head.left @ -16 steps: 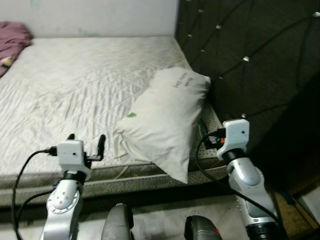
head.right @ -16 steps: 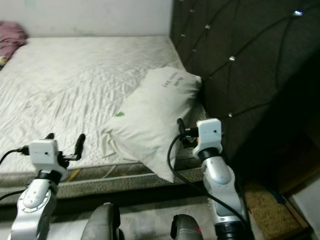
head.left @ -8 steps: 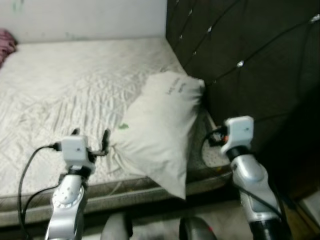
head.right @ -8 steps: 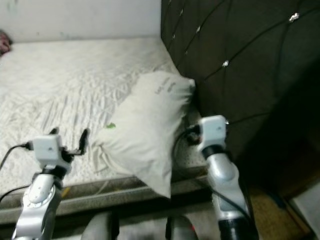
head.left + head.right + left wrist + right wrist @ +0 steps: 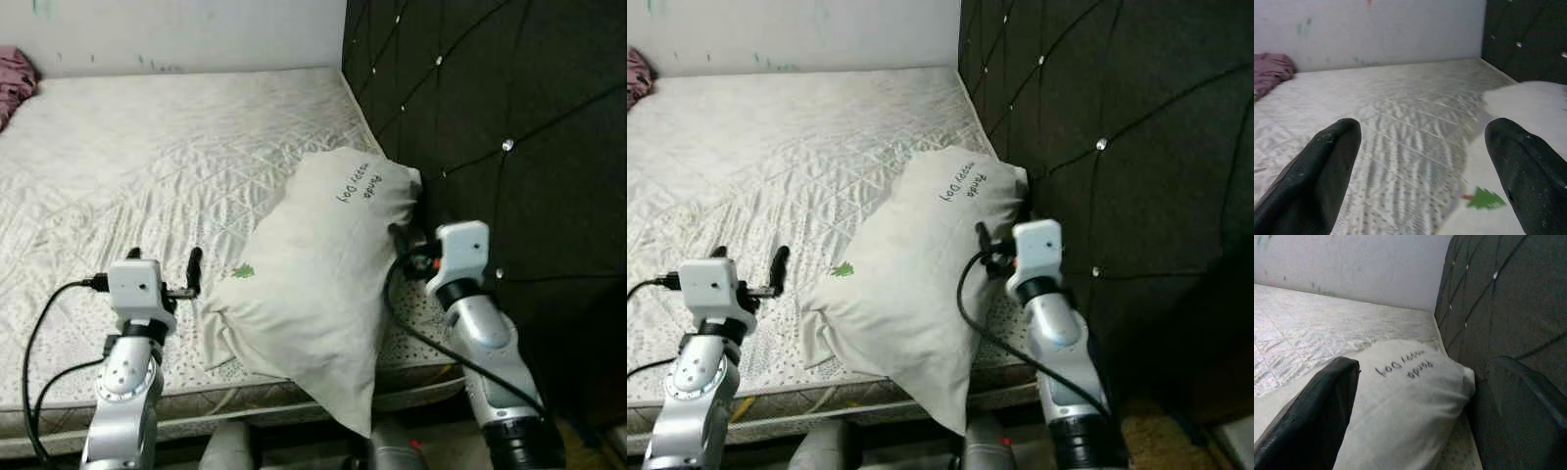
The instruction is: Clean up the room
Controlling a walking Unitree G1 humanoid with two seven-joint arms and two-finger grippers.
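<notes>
White pillow (image 5: 318, 294): plump, creased, off-white case. It lies at the bed's (image 5: 147, 176) near edge by the headboard-side corner, its lower corner hanging over the edge and its top end against the dark tufted headboard (image 5: 490, 108). A small green tree mark sits on its face. Dark handwriting near the top end; the letters cannot be read with certainty.

Left pincer (image 5: 162, 266): fingers apart, holding nothing, above the quilted mattress just beside the pillow's left side.

Right pincer (image 5: 1420, 401): fingers apart, at the pillow's right side, next to the headboard.

Pink cloth (image 5: 15, 78) at the far-left corner.
</notes>
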